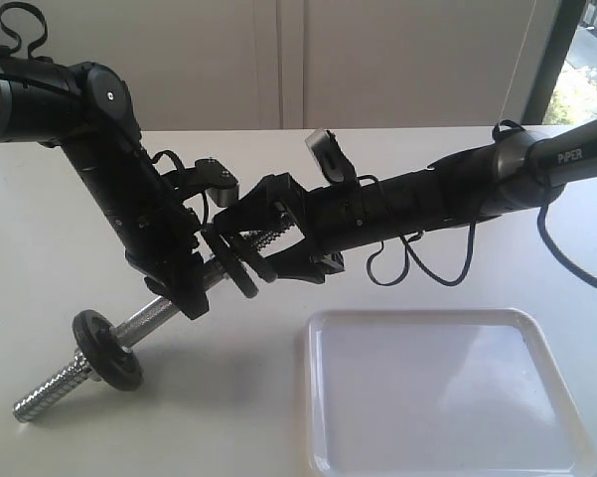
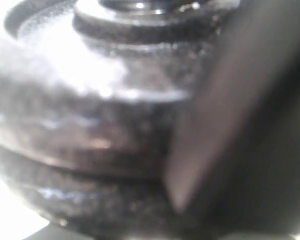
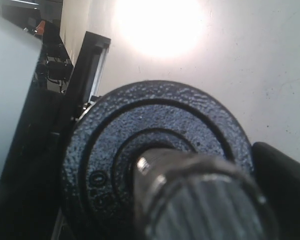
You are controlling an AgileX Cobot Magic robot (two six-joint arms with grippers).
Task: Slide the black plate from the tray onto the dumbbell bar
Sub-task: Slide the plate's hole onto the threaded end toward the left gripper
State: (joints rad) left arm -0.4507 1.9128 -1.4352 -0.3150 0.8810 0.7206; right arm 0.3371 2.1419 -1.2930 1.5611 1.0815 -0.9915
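The dumbbell bar (image 1: 154,316) slants from the table at lower left up towards the middle, with one black disc (image 1: 107,350) near its lower threaded end. My left gripper (image 1: 184,286) is shut on the bar's smooth middle. My right gripper (image 1: 240,256) is shut on the black plate (image 1: 243,266), which is on the bar's upper threaded end (image 1: 268,238). In the right wrist view the bar's end (image 3: 199,200) passes through the centre hole of the black plate (image 3: 140,125). A blurred black disc (image 2: 90,110) fills the left wrist view, where the bar is hidden. The white tray (image 1: 437,397) holds nothing.
The tray lies at the front right of the white table (image 1: 60,219). Both arms meet over the table's middle, and loose cables (image 1: 417,263) hang under the right arm. A wall and a window frame stand behind the table.
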